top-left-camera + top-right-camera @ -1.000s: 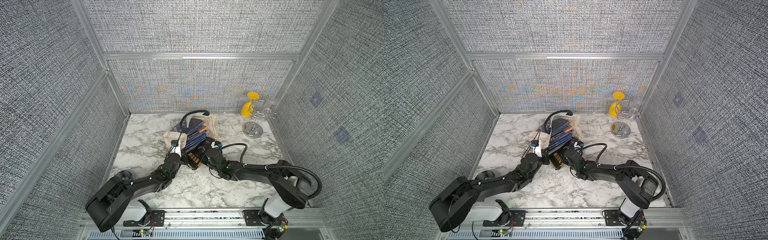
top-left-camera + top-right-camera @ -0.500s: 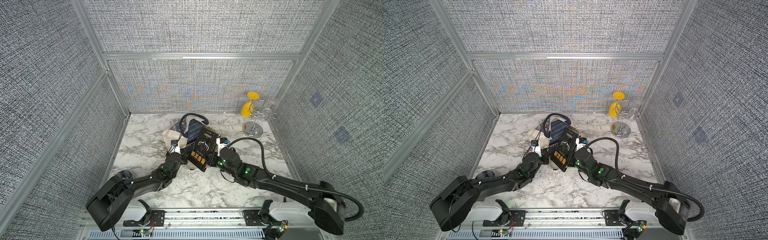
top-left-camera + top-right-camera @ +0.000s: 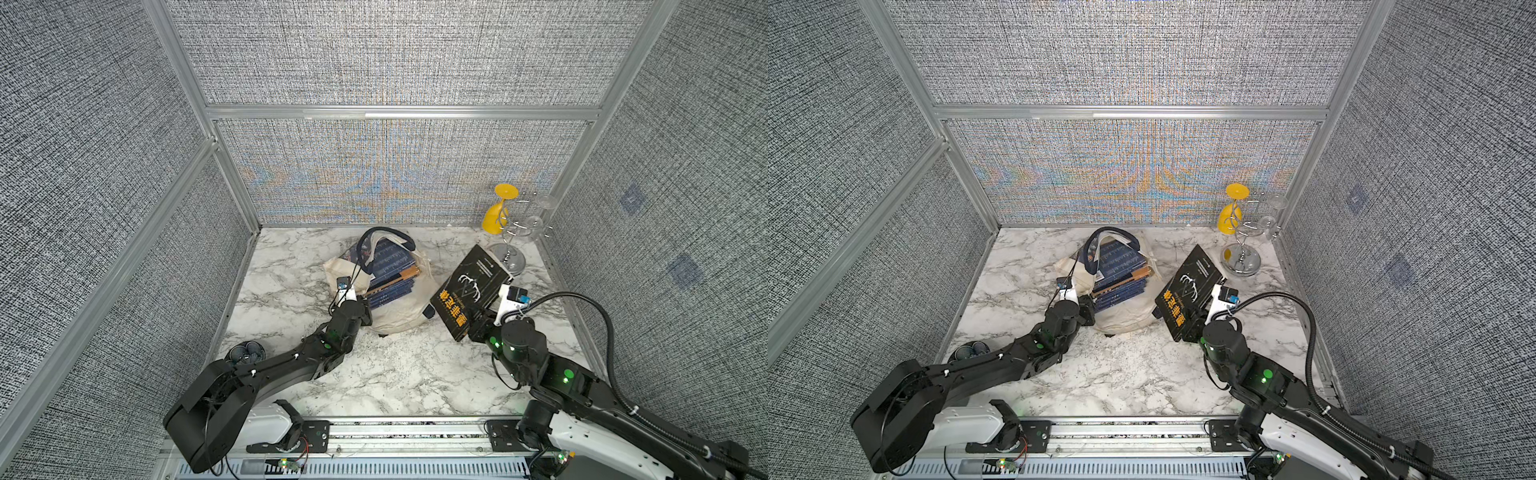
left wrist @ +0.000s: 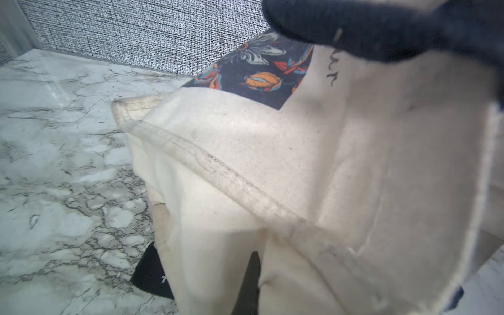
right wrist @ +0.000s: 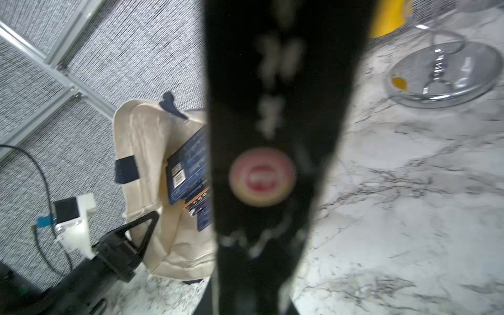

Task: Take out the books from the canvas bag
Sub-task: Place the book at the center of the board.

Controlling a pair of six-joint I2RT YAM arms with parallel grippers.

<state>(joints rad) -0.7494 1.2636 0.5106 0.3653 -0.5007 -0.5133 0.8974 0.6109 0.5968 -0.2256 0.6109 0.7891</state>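
Observation:
The cream canvas bag (image 3: 401, 309) (image 3: 1121, 318) lies on the marble top with its mouth facing the front. Several navy books (image 3: 390, 270) (image 3: 1119, 270) are stacked inside it. My left gripper (image 3: 362, 312) (image 3: 1087, 309) is shut on the bag's front rim, and cream cloth (image 4: 272, 163) fills the left wrist view. Right of the bag, my right gripper (image 3: 478, 326) (image 3: 1192, 328) is shut on the lower edge of a black book with a yellow title (image 3: 469, 289) (image 3: 1187, 289) (image 5: 272, 136). That book is held tilted above the table, clear of the bag.
A chrome glass rack (image 3: 509, 259) (image 5: 444, 73) with a yellow glass (image 3: 496, 216) stands at the back right, close behind the held book. A small dark round object (image 3: 245, 353) sits at the front left. Grey walls close off three sides.
My right gripper has pulled the black book out of the bag's mouth and carried it right and up. The bag has shifted slightly. The left gripper has kept its hold.

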